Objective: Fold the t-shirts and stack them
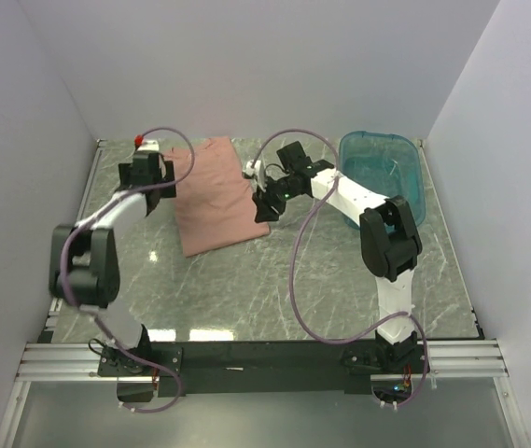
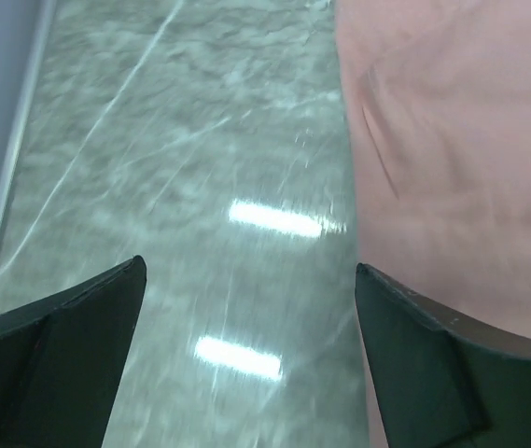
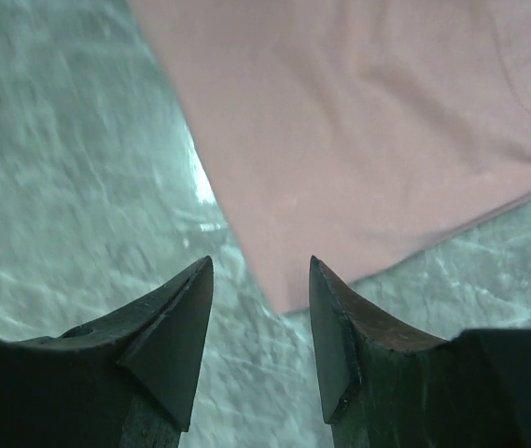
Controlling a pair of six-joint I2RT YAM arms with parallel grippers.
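Note:
A salmon-pink t-shirt lies folded flat as a long rectangle on the marble table, back centre. My left gripper hovers at the shirt's left edge, open and empty; in the left wrist view the shirt fills the right side, partly behind the right finger. My right gripper hovers at the shirt's right edge, open and empty; in the right wrist view a corner of the shirt lies just beyond the fingertips. No chest print shows.
A translucent teal plastic tub stands at the back right, behind the right arm. Grey walls close in the table on three sides. Purple cables loop over both arms. Bare marble table lies in front of the shirt.

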